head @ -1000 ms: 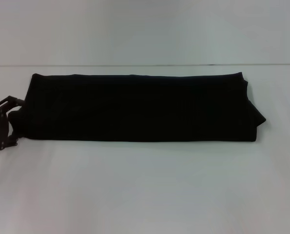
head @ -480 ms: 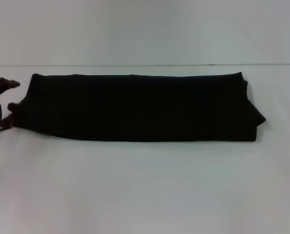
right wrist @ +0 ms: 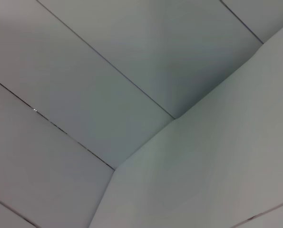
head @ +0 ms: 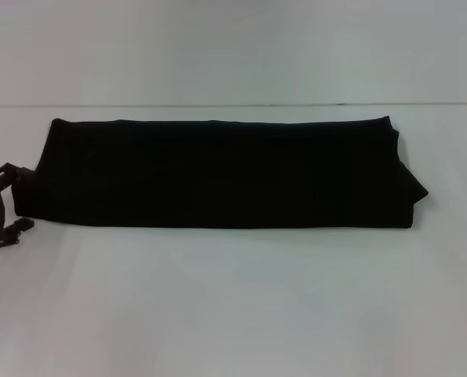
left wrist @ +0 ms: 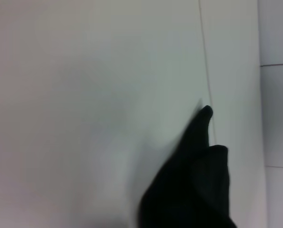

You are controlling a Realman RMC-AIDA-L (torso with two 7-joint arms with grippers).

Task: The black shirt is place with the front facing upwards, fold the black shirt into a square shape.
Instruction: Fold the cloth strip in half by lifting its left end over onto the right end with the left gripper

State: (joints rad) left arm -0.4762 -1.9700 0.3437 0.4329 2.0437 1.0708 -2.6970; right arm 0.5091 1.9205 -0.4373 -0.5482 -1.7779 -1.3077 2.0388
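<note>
The shirt (head: 225,173) lies on the white table (head: 233,306) folded into a long black band, running across the head view from left to right, with its far edge close to the table's back border. Its right end is uneven: a small flap juts out past the folded edge there. No lettering shows on the upturned side.

The left end effector (head: 5,208) sits low at the left edge of the head view, just beside the shirt's left end near its front corner. Its fingers are spread, one near the fabric's edge and the other nearer the camera, with the shirt's left end between them; whether the upper finger touches the cloth I cannot tell. Only the end effector shows; the rest of the arm is out of view.

The left wrist view shows a pointed dark fold of the shirt (left wrist: 193,175) resting on the table (left wrist: 84,118).

The right end effector appears in no view; its wrist camera shows only pale panels (right wrist: 84,95).
</note>
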